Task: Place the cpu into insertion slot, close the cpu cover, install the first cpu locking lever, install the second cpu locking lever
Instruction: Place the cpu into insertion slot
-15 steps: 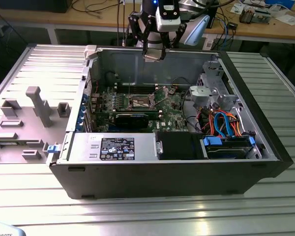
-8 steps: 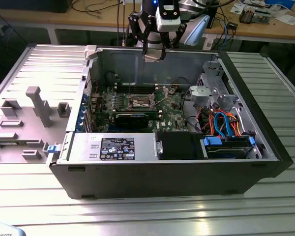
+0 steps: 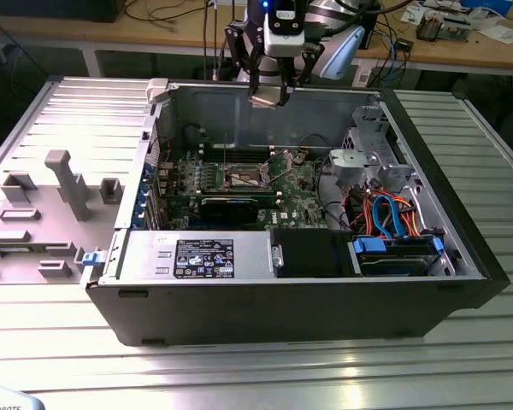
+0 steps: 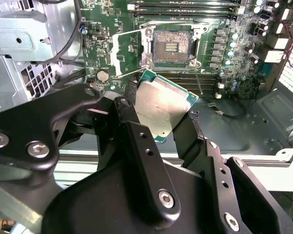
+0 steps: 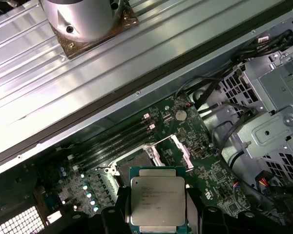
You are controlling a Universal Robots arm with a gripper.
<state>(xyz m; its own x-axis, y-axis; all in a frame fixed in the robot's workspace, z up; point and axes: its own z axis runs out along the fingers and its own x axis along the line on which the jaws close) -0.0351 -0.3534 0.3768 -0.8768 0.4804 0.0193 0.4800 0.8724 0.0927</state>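
**Step in hand:** first step, placing the cpu. Cover and both levers not yet closed.

**Gripper** point(image 3: 269, 94): above the far wall of the case point(image 3: 214, 111), higher than the insertion slot point(image 3: 244, 178) and well apart from it.

**Fingers** point(image 4: 141, 146): clenched on two opposite edges of the cpu point(image 4: 161, 109).

**Cpu:** flat silver-grey chip with a green border. Carried clear of the board, not yet over the insertion slot. In both wrist views its edges sit turned out of line with the slot's edges.

**Insertion slot** point(image 4: 172, 47): bare, dark centre exposed.

**Cpu cover** point(image 4: 117, 51): swung open, lying just beside the slot.

**Lever** point(image 4: 198, 80): thin metal rod, released, slanting away from one corner of the slot.

**What placing calls for (judgement):** bring the chip squarely over the slot, turn it to match the slot's edges, then lower it level and gently.

**Around the slot:**
- memory slots point(image 4: 185, 7), just beside the slot
- black expansion card point(image 3: 231, 207), near the slot
- drive cage point(image 3: 368, 154) and cables point(image 3: 385, 209), well apart, toward the exterior view's right
- ribbed metal worktop point(image 3: 239, 367) under the case

**In the way (judgement):** the open cover and the lever flank the slot closely, leaving the fingers little room.
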